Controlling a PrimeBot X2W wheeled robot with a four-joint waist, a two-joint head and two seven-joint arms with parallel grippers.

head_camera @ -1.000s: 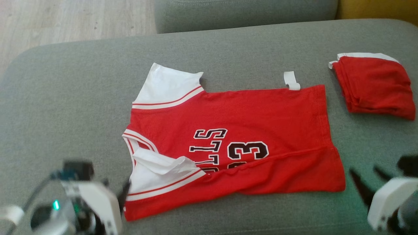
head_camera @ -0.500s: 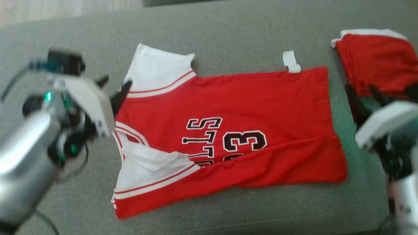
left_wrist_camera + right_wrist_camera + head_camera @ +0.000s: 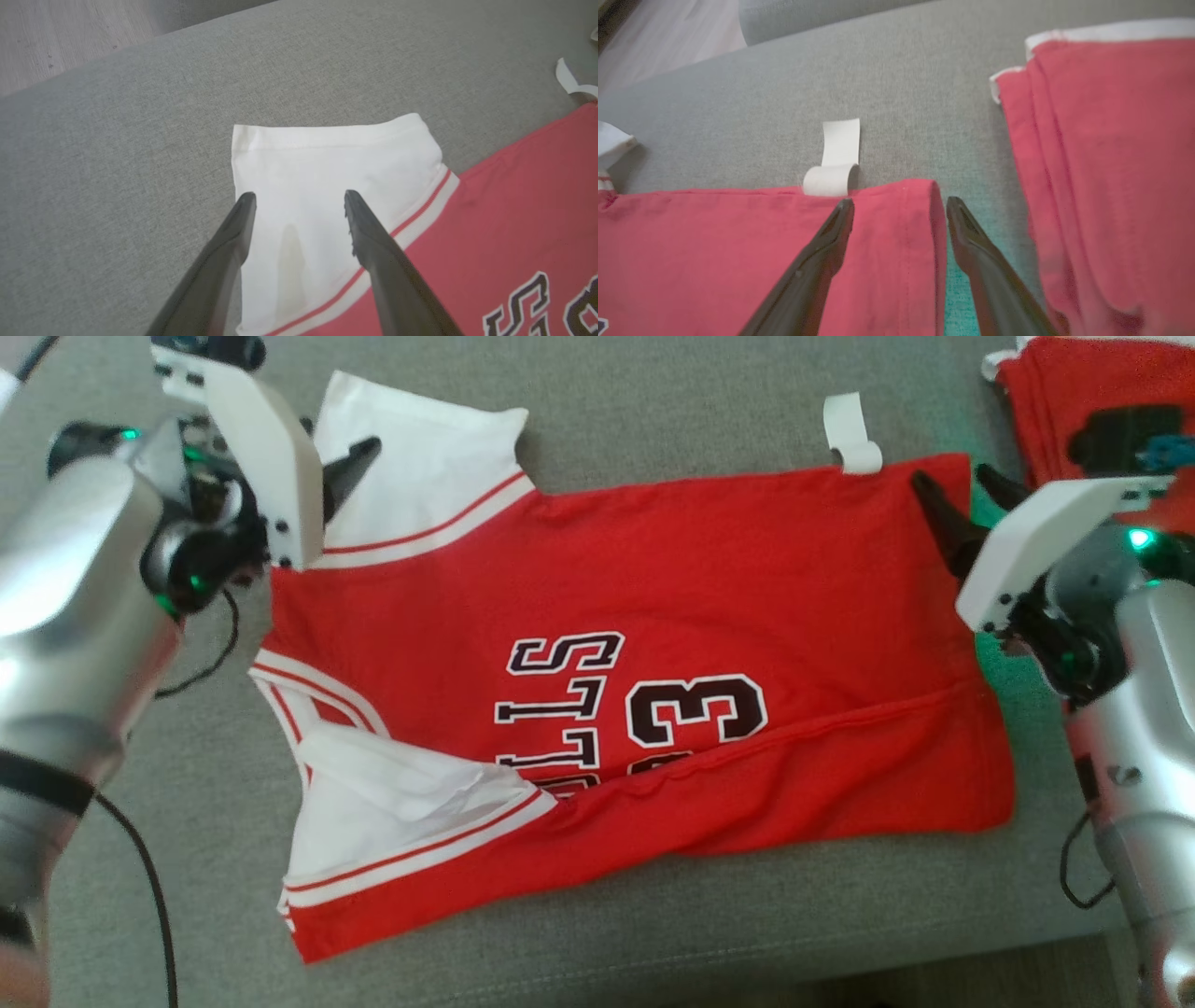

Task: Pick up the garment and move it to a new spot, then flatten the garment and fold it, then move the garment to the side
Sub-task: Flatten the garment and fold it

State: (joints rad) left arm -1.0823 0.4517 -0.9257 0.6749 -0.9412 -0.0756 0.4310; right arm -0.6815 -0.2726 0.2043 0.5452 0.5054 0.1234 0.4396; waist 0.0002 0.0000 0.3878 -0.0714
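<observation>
Grey sofa cushion (image 3: 653,401) carries the red jersey (image 3: 700,579), spread flat (near side folded over). Its white sleeve (image 3: 327,163) lies between the left fingers (image 3: 245,210), wide apart and empty. The right fingers (image 3: 833,238), equally spread and empty, straddle its hem corner beside a white tag (image 3: 838,144), with a folded red garment (image 3: 1111,140) just beyond.

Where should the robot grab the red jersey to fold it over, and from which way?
Probably by its two far corners, from above: the jersey lies flat, with its near edge already folded in. The open left gripper hangs over the white sleeve, and the open right gripper straddles the hem corner beside the white tag.
</observation>
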